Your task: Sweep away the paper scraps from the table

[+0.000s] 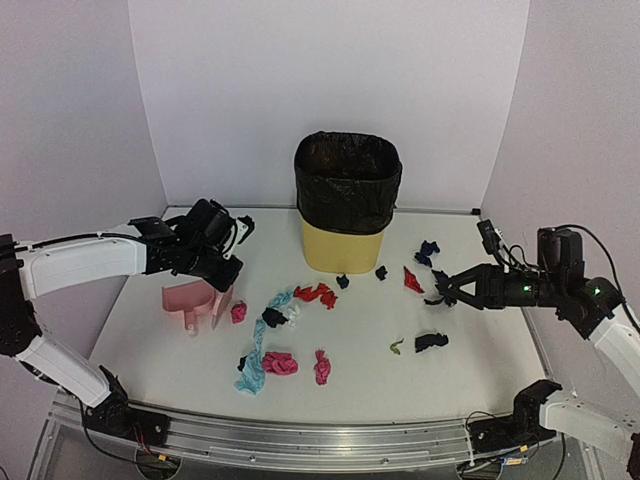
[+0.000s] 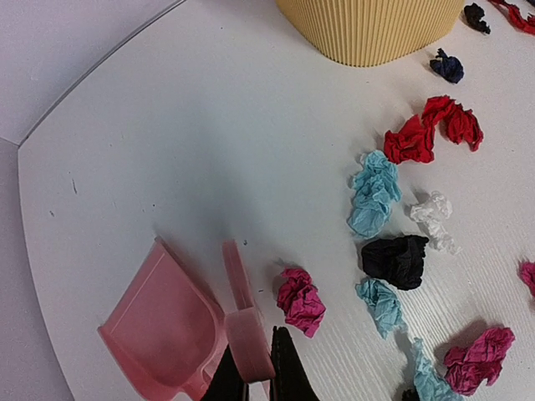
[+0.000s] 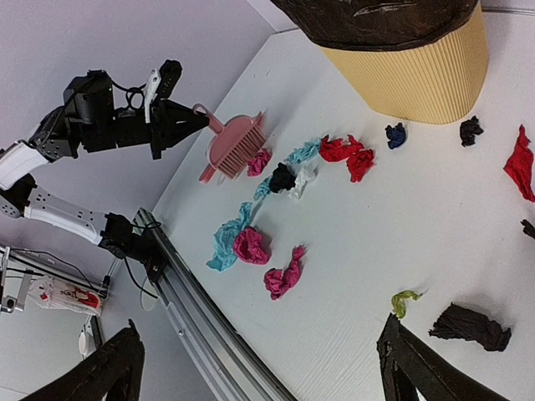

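Observation:
Paper scraps lie scattered across the white table (image 1: 350, 410): a pink one (image 1: 238, 312), a black and white pair (image 1: 275, 317), red ones (image 1: 316, 294), a light blue strip (image 1: 255, 350), a black one (image 1: 431, 341) and others. My left gripper (image 1: 226, 280) is shut on a pink brush, and the pink dustpan (image 2: 159, 326) rests on the table just left of a pink scrap (image 2: 299, 301). My right gripper (image 1: 446, 290) hangs wide open and empty above the table's right side, its fingers (image 3: 418, 368) well clear of the scraps below.
A yellow bin (image 1: 343, 245) with a black liner stands at the back middle, with navy, black and red scraps round its base. The metal rail (image 1: 300, 440) runs along the front edge. White walls close in the left, back and right.

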Motion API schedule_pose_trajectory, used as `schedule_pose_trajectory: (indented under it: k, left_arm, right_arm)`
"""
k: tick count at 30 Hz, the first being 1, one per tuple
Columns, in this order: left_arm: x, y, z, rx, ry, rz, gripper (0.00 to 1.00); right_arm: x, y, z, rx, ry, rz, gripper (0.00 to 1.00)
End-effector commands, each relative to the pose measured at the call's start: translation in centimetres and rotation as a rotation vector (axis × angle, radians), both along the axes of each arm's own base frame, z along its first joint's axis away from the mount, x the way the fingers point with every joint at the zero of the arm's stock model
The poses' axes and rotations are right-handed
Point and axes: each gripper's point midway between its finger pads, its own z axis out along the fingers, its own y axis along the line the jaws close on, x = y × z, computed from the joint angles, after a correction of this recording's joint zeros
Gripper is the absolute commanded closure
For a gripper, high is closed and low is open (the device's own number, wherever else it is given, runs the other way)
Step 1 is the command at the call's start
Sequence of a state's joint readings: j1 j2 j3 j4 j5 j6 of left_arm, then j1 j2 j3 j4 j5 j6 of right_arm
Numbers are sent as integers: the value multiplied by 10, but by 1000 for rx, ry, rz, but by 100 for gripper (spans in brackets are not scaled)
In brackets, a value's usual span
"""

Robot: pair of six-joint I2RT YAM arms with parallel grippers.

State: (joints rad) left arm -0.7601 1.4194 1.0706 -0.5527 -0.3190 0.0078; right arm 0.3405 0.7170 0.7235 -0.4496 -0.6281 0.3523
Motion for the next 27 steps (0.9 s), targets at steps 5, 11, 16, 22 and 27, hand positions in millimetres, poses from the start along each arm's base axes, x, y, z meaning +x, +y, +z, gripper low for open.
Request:
schedule_pose_trajectory:
  k: [5, 11, 16, 22, 27]
  left_arm:
    - [-6, -24, -6, -173, 103, 73, 100]
    - [-14, -57, -17, -191, 115, 41, 100]
    - [-22, -99, -15, -198, 88, -8, 100]
    - [-20, -146, -10, -234, 77, -14, 100]
    - [-21, -185, 7, -245, 42, -60, 100]
  right_arm:
    - [-1, -1, -2, -6, -5, 4, 6]
    - [-3, -3, -1, -9, -18, 1, 6]
    - [-5, -3, -1, -10, -19, 0, 6]
    - [-6, -6, -2, -18, -31, -10, 5]
    - [-6, -6, -2, -21, -34, -11, 5]
